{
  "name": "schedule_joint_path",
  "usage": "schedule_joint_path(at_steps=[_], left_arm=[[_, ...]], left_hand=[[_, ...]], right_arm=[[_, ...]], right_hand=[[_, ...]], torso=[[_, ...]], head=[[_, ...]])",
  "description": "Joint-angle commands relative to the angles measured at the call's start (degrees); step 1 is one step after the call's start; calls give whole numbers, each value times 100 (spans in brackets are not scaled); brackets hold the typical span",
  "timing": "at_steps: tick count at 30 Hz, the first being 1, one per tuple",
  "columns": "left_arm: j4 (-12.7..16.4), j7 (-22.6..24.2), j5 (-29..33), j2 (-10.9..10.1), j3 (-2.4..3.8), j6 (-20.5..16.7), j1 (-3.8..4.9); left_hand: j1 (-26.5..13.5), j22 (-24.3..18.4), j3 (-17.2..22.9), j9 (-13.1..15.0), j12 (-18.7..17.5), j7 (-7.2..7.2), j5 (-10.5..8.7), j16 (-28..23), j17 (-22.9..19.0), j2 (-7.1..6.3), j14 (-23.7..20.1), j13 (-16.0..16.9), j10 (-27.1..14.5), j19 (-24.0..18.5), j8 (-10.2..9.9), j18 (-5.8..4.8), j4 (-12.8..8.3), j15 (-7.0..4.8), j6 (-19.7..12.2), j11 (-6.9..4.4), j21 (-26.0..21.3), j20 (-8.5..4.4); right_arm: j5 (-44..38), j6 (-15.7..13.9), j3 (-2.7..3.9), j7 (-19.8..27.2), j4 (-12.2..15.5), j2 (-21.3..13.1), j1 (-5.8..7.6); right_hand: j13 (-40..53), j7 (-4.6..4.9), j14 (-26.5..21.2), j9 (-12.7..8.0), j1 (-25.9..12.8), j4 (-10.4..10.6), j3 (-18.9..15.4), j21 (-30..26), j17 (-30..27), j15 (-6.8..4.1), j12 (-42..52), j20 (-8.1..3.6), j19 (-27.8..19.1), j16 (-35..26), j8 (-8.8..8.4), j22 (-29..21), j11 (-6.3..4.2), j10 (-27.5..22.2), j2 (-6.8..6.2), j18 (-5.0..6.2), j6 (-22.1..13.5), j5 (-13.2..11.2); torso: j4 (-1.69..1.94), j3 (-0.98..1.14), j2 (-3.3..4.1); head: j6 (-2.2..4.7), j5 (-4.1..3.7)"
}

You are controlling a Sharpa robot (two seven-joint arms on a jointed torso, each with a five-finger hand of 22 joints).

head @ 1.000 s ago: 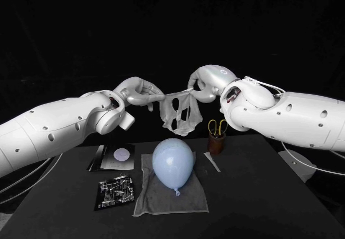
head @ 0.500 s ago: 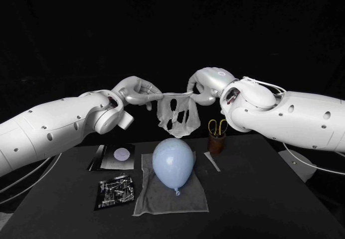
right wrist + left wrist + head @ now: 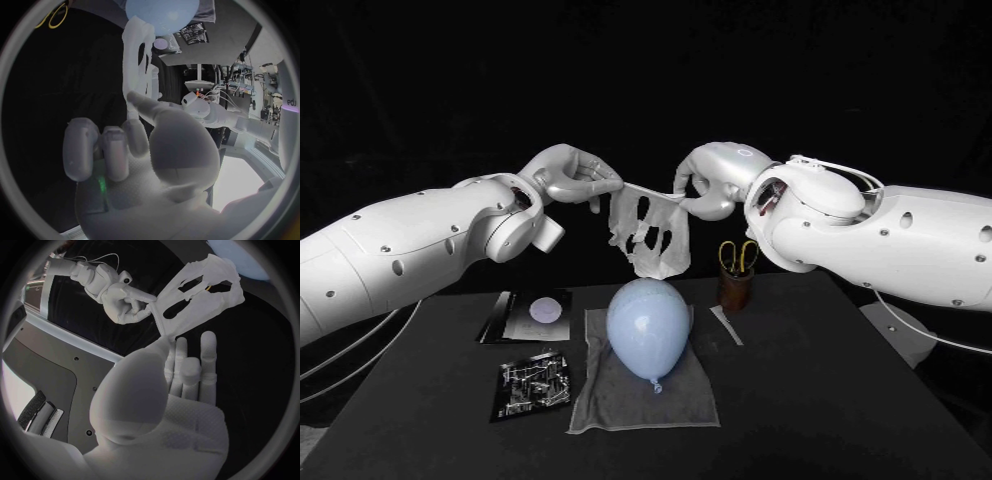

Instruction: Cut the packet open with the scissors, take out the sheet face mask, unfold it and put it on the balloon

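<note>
A white sheet face mask (image 3: 651, 232) hangs in the air above the table, stretched between both hands. My left hand (image 3: 574, 178) pinches one upper corner and my right hand (image 3: 707, 181) pinches the other. The mask (image 3: 200, 292) shows its eye and mouth holes and droops, partly unfolded. Below it a pale blue balloon (image 3: 648, 326) lies on a grey cloth (image 3: 640, 388). In the right wrist view the mask (image 3: 139, 55) hangs from my fingers with the balloon (image 3: 164, 15) beyond. Yellow-handled scissors (image 3: 737, 254) stand in a brown cup (image 3: 734, 287).
The opened black packet (image 3: 531, 384) lies at the front left of the black table (image 3: 834, 400). A dark card with a round pale patch (image 3: 529, 315) lies behind it. A thin white strip (image 3: 726, 325) lies right of the cloth.
Both hands have shifted slightly and the mask has swung a little to the left. Its top edge is pulled tighter between the hands.
</note>
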Motion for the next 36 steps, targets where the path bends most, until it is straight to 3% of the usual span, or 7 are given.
schedule_joint_path(at_steps=[1, 6, 10, 15, 21, 28, 36], left_arm=[[-58, 222, -269, 18, 6, 263, 22], [-133, 284, -516, 34, -19, 445, 27], [-250, 366, -638, 62, -90, 506, 23], [-411, 470, -751, 122, -159, 528, -1], [-519, 546, -898, 130, -212, 579, -26], [-535, 613, -971, 77, -237, 641, -69], [-534, 647, -1013, 11, -250, 687, -95]], left_hand=[[64, 10, 38, 442, -30, -7, 20, 17, -10, -14, 33, 4, 46, 27, 19, 82, -9, -7, 3, 2, 37, 0], [66, 11, 39, 443, -30, -8, 20, 15, -38, -18, 17, 4, 45, 27, 20, 82, -10, -7, 4, 3, 38, -1], [66, 12, 40, 443, -31, -9, 20, 14, -37, -20, 18, 4, 44, 26, 20, 81, -10, -6, 4, 5, 39, -1], [67, 14, 41, 444, -32, -9, 19, 14, -27, -22, 23, 4, 44, 25, 20, 81, -10, -6, 4, 6, 41, -1], [68, 15, 42, 445, -32, -10, 19, 14, -17, -24, 29, 5, 44, 24, 20, 81, -10, -6, 5, 7, 42, -2], [71, 17, 45, 446, -34, -11, 19, 13, -19, -27, 28, 5, 42, 22, 20, 80, -10, -5, 5, 9, 45, -2], [71, 17, 45, 446, -34, -11, 19, 13, -19, -27, 28, 5, 42, 22, 20, 80, -10, -5, 5, 9, 45, -2]], right_arm=[[1189, 332, -1, -174, 79, -20, 8], [2194, 411, -6, -207, 183, -29, 12], [3299, 630, -34, 3, 211, 9, 8], [4393, 867, -91, 268, 211, 149, -17], [5176, 770, -142, 431, 247, 341, -66], [5836, 672, -176, 561, 251, 532, -110], [6345, 638, -210, 736, 251, 756, -188]], right_hand=[[484, 4, 597, 8, 38, 25, 1, 12, 1509, -22, -17, -13, 278, 33, 40, 1172, -75, 244, -26, -51, 56, 28], [474, 4, 597, 8, 39, 26, 2, -13, 1509, -22, -31, -13, 271, 33, 39, 1165, -75, 239, -26, -46, 54, 28], [454, 9, 597, 7, 39, 42, 4, -73, 1509, -24, -62, -14, 255, 33, 34, 1147, -72, 228, -20, -33, 39, 29], [428, 19, 597, 8, 45, 73, 2, -151, 1509, -21, -109, -13, 233, 33, 24, 1125, -63, 207, -6, -18, 1, 28], [407, 22, 597, 10, 45, 90, -2, -182, 1509, -18, -142, -12, 224, 33, 24, 1116, -60, 193, 1, -12, -11, 28], [395, 24, 597, 14, 48, 107, -7, -208, 1509, -15, -163, -10, 216, 33, 25, 1109, -57, 183, 10, -7, -24, 28], [385, 26, 597, 17, 50, 117, -11, -220, 1509, -13, -181, -9, 213, 33, 26, 1105, -55, 175, 14, -5, -32, 28]], torso=[[-4, -15, -18], [3, -49, -72], [1, -79, -130], [12, -114, -198], [29, -151, -245], [52, -188, -296], [59, -204, -327]], head=[[20, 43], [-6, 80], [23, 174], [4, 314], [-87, 349], [-94, 382], [-117, 409]])
